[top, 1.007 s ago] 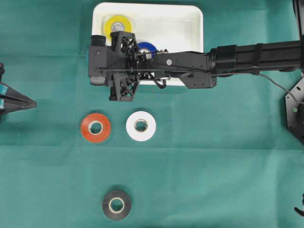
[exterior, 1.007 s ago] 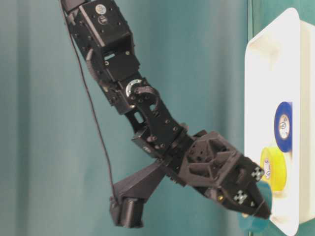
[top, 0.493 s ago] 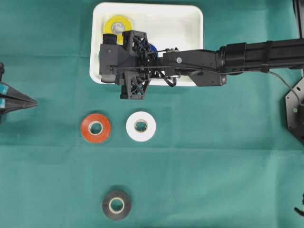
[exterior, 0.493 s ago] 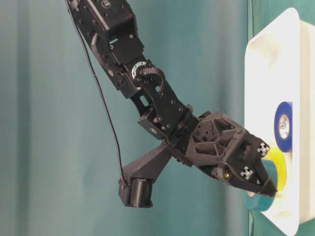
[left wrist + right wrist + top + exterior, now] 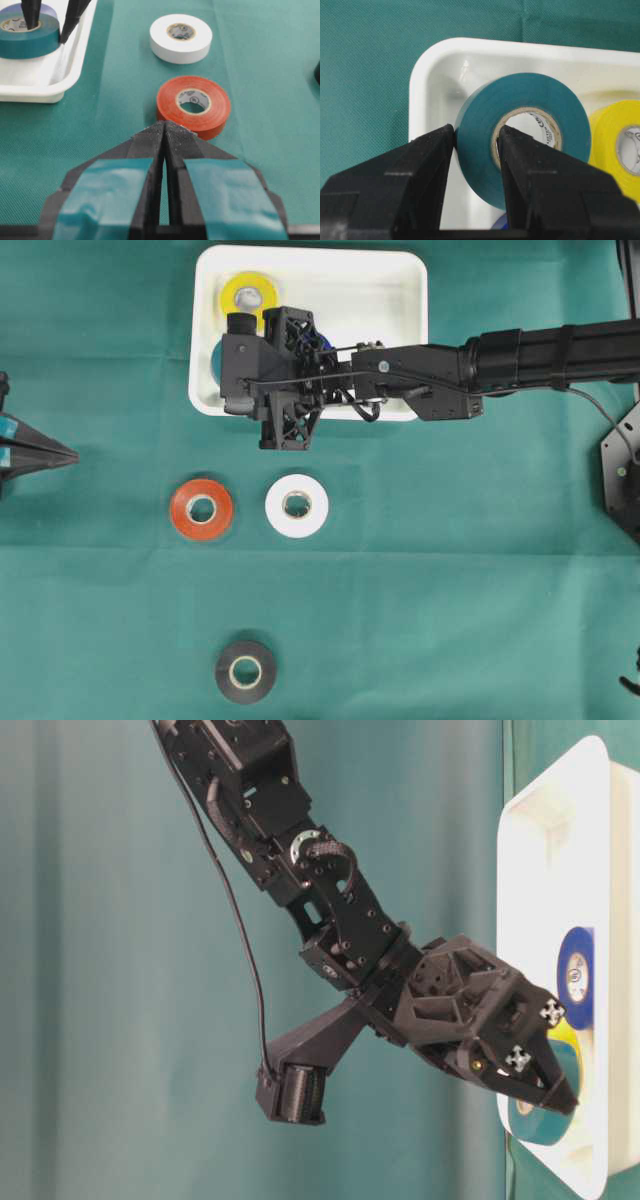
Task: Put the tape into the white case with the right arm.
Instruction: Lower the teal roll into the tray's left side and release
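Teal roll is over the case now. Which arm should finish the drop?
Right. The right gripper is shut on the teal tape roll, one finger through its core, already above the white case. The left gripper sits shut off at the table's edge, near the orange roll.

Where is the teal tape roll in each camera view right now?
Overhead: teal tape, a sliver at the white case's left side, under the right gripper.
Table-level: lower right, at the fingertips.
Left wrist: top left, in the case.
Right wrist: centre, pinched through its wall.
Shared landmark: the white case.
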